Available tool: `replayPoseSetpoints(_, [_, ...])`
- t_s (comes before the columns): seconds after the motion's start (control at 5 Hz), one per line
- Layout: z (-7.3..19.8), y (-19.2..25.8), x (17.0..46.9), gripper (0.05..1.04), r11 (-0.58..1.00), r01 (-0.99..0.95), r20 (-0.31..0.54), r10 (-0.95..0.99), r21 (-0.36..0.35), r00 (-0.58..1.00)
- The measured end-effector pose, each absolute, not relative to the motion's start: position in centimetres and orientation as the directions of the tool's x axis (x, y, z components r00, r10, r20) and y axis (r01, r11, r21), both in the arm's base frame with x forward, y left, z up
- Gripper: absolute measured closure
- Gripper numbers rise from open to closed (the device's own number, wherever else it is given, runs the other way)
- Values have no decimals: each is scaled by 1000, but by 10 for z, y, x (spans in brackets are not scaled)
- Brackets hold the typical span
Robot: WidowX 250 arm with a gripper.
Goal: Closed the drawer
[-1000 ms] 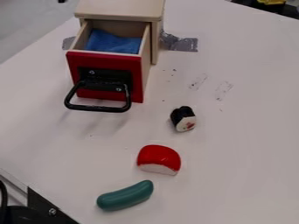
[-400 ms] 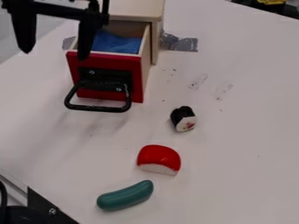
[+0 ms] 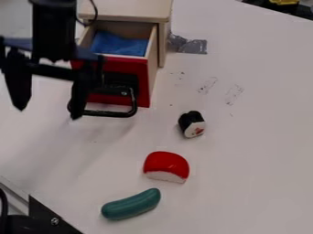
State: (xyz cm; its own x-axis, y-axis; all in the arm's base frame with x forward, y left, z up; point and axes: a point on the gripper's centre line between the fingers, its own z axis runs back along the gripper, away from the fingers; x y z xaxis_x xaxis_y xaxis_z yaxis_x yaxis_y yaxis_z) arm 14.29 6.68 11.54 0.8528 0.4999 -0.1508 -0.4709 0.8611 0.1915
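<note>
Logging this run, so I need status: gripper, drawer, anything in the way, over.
Gripper open, empty, in front of drawer. Drawer pulled out, blue cloth inside. Toy sushi roll outside at image right, likely no obstacle.

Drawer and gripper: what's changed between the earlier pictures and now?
The gripper has moved down the picture and slightly left, open, taking hold of nothing. The drawer stayed open; the blue cloth, sushi roll, red toy and green toy stayed put.
</note>
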Motion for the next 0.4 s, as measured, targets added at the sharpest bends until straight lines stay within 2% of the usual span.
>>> replayPoseSetpoints(0.2, [96, 62, 140, 83, 878, -451, -155, 474, 163, 867])
replayPoseSetpoints(0.4, [74, 66, 145, 83, 859, -474, -190, 508, 195, 840])
